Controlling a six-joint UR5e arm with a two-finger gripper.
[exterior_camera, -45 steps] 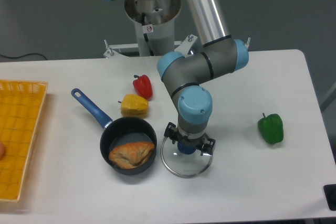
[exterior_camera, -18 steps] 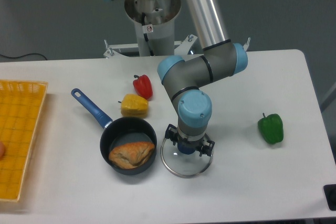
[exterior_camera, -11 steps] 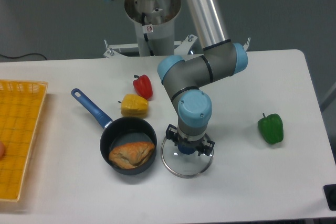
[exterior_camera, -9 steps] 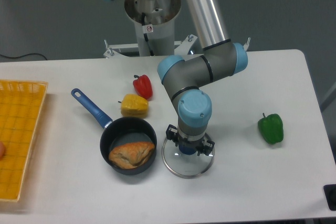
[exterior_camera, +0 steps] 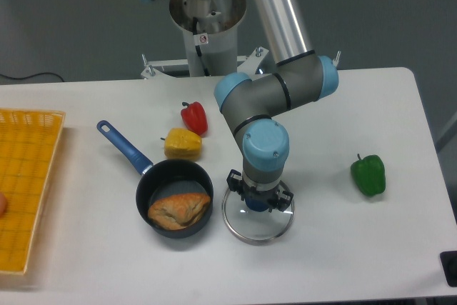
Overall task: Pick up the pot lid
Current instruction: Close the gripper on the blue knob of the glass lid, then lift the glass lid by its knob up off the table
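1. We see the claw (exterior_camera: 260,194) pointing down at the pot lid (exterior_camera: 258,231), clenched on its blue knob (exterior_camera: 257,203), with one finger at either side of it.
2. The pot lid is a round, see-through disc with a pale, shiny rim, in the lower middle of the view. We cannot tell whether its rim touches the white bench (exterior_camera: 350,255) or hangs just above it.
3. Just beside the lid, on its left in the view, we have a black pan (exterior_camera: 147,189) (its blue handle (exterior_camera: 123,146) slants off to the upper left).
4. Inside the pan lies a lumpy orange-brown item (exterior_camera: 178,211), towards the near side; we cannot say for sure what it is.
5. Behind the pan we find a yellow pepper (exterior_camera: 183,143) on the bench, and near it, further back, a red pepper (exterior_camera: 194,118).
6. A green pepper (exterior_camera: 368,175) lies well apart from these, over on the right.
7. At the left edge we see a yellow crate (exterior_camera: 44,121), cut off by the frame (a bit of something reddish (exterior_camera: 1,204) peeks out inside).
8. The grey and blue arm (exterior_camera: 257,98) reaches forward over the bench from the back, between the red and green peppers.
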